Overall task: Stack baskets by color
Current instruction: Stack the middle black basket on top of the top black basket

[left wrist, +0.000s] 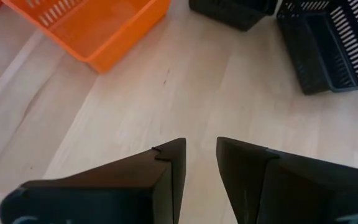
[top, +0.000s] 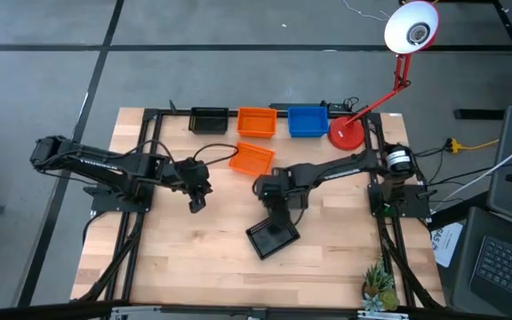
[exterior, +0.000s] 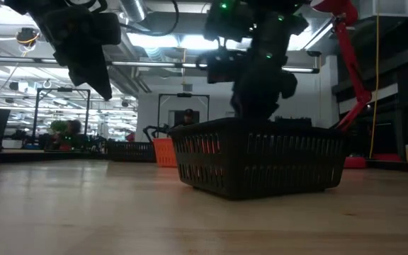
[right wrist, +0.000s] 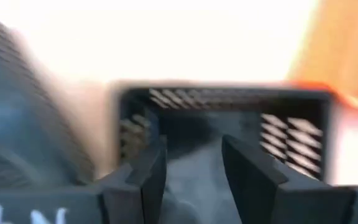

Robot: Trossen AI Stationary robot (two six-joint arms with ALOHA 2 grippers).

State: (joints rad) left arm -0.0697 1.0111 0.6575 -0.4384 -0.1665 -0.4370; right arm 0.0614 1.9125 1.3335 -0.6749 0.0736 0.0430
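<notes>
Right gripper (top: 276, 222) has its fingers spread, apparently holding nothing, reaching into the black basket (top: 272, 237) directly under it; that basket sits tilted, long axis diagonal to the table edges. Left gripper (top: 197, 204) hangs over bare table, fingers slightly apart and empty, with a loose orange basket (top: 252, 159) lying skewed just beyond it. Black (top: 209, 119), orange (top: 257, 122) and blue (top: 308, 121) baskets line the far edge, contents unclear; no legible writing.

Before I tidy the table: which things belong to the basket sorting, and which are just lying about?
Job: black slotted plastic basket under the right gripper; loose orange basket; back row's black basket, orange basket, blue basket.
Lying about: red desk lamp; small green plant.
</notes>
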